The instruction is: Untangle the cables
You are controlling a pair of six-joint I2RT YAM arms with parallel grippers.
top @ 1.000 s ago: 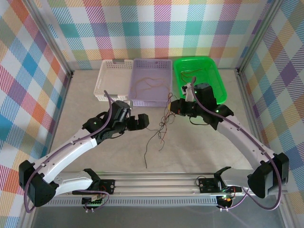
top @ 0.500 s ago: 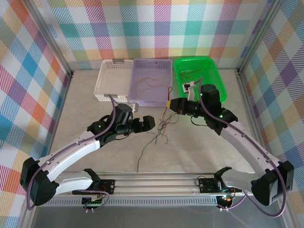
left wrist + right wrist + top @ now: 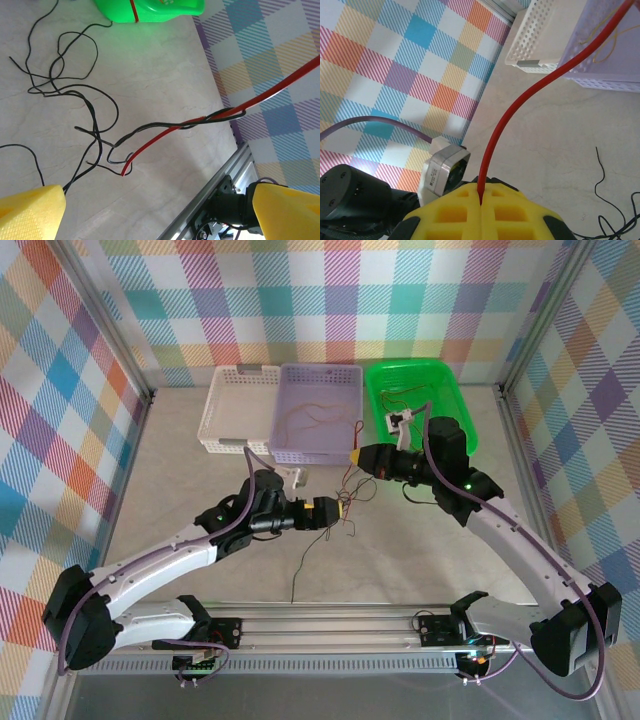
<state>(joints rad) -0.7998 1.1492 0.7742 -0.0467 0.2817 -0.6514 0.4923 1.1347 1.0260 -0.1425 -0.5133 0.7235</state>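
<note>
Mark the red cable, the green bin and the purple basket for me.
red cable (image 3: 483, 170), right wrist view, its lowest visible stretch.
green bin (image 3: 410, 365), top external view, far rim.
purple basket (image 3: 320, 369), top external view, far rim.

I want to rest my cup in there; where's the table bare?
Bare: left of the white basket toward the wall, and between the right arm and the front rail. Crowded: the middle, where the cable tangle spreads between the open left gripper and the right gripper pinching a red cable.
</note>
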